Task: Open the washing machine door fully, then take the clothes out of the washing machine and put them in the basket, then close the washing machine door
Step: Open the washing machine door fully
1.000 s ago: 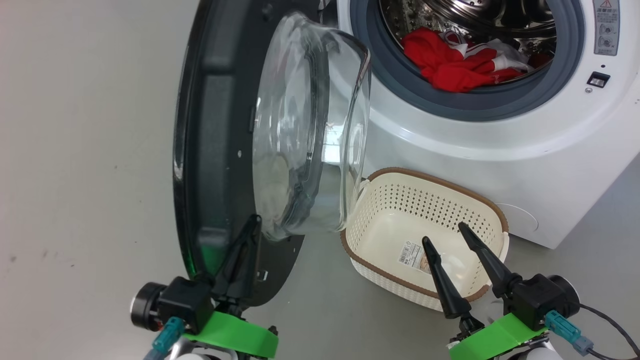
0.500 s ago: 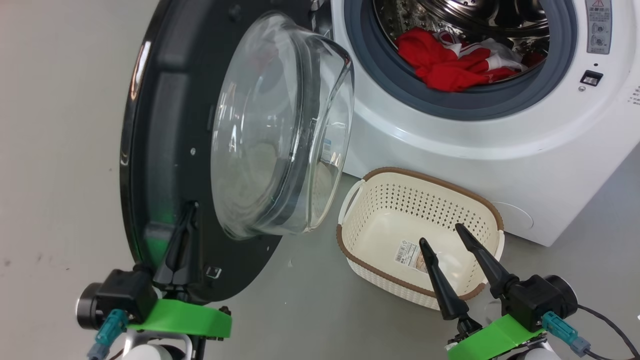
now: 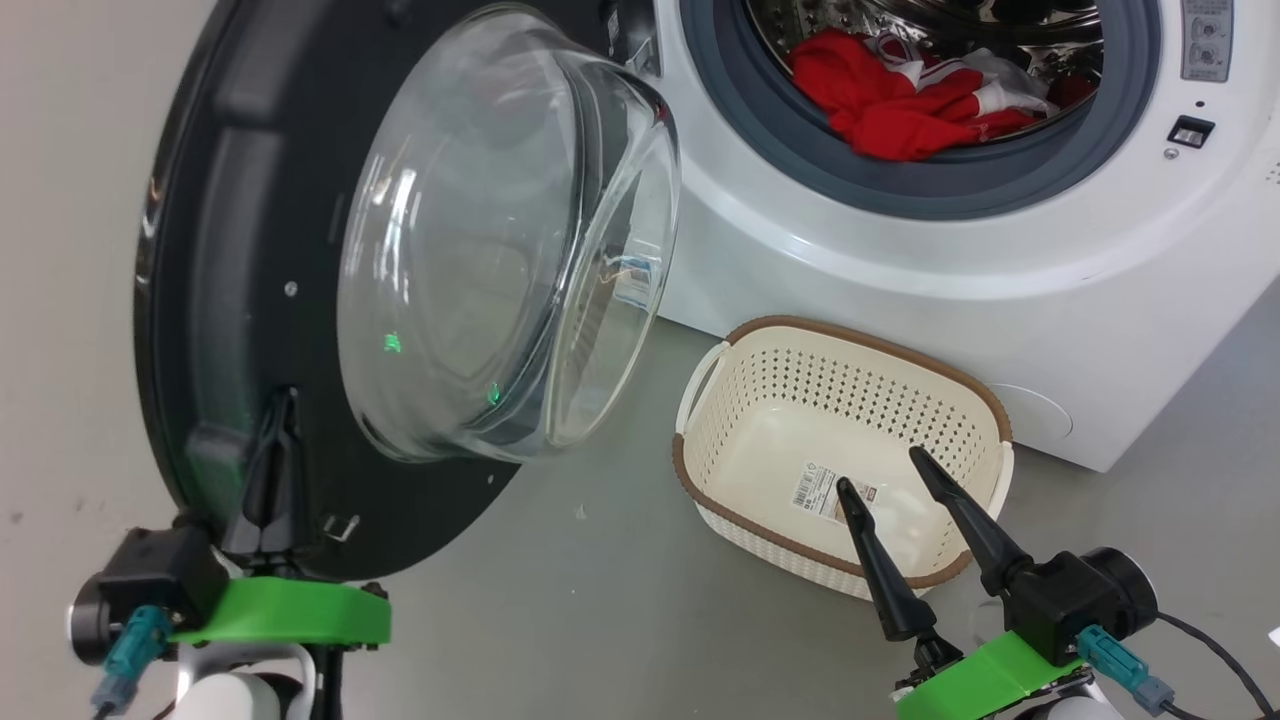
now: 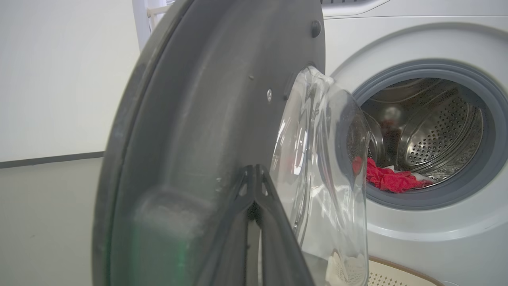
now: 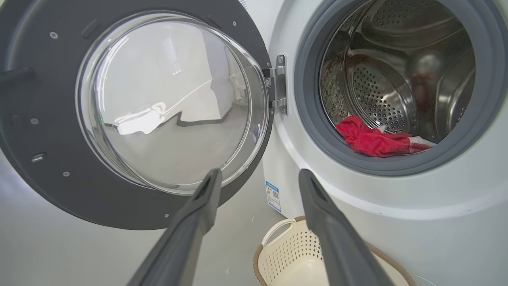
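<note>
Door [image 3: 230, 250] farther open than before

With the washing machine door [image 3: 225, 300] swung aside, the drum mouth [image 3: 930, 192] is unblocked above the basket [image 3: 760, 400].

1. Bright, even, diffuse light fills the scene; the floor [image 3: 600, 620] carries only faint, soft shadows beside the basket [image 3: 850, 400].
2. The glass bowl of the washing machine door [image 3: 200, 300] catches white streaks of glare and two small green glints; in the right wrist view it mirrors pale room shapes.
3. The drum [image 5: 381, 99] gleams in patches and is dimmer at its far end.
4. In the left wrist view the near door surface and the left gripper [image 4: 254, 171] are out of focus, with a green tinge low down.
5. The right wrist view bows lines at its edges; the right gripper [image 5: 258, 174] looks soft.
</note>
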